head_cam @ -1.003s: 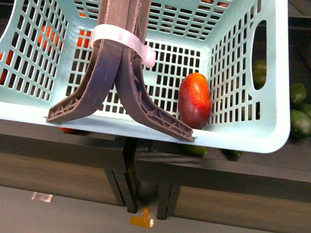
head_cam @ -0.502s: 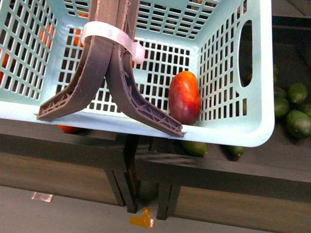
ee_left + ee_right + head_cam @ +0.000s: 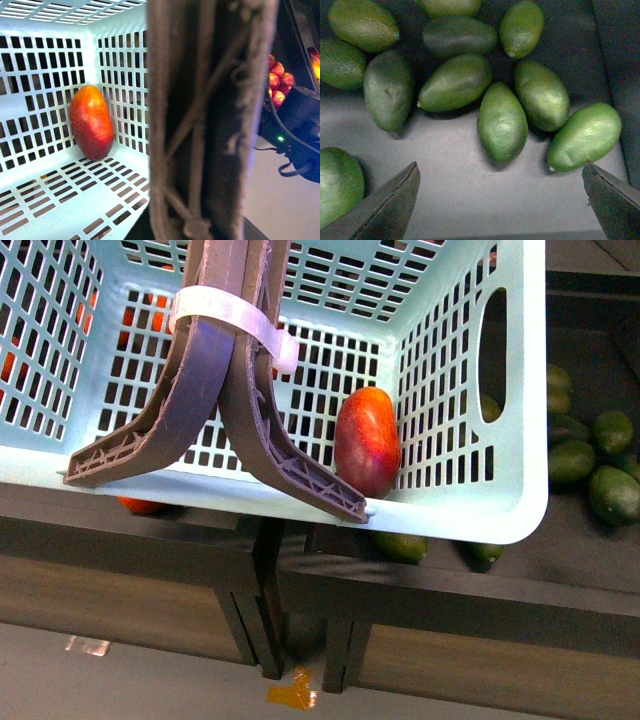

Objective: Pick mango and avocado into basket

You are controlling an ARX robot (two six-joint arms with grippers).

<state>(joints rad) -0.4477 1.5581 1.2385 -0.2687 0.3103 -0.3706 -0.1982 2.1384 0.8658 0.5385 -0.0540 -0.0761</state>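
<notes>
One of the two fruits is in.

Front view: the basket (image 3: 470, 518) hangs tilted over the shelf (image 3: 590, 540). It's lifted by its brown handles (image 3: 215, 390), which are cinched together w/ a white tie (image 3: 235, 325), prob. so one arm can carry both in a single grip. The mango (image 3: 367, 440) lies inside at the low corner, against the near wall, and the tilt likely explains why it sits there. Other avocados (image 3: 612, 492) lie on the shelf to the right, outside the basket. Neither arm shows here.

Left wrist view: the handles fill the middle of the pic, right up at the cam, so I judge the left gripper is what carries them. Its fingers aren't seen, so can't tell if they're clamped. The mango leans on the lattice in the corner beyond. Red apples (image 3: 277, 80) sit far off.

Right wrist view: the right gripper (image 3: 500, 172) hovers over the heap of green fruit, fingers (image 3: 385, 205) spread wide w/ nothing in them. The avocado (image 3: 502, 122) nearest the gap lies just ahead of the fingertips. Its long axis points toward the gap, but it's not yet between them. Neighbours crowd it closely, so the approach needs care. Left to do: avocado into basket.
</notes>
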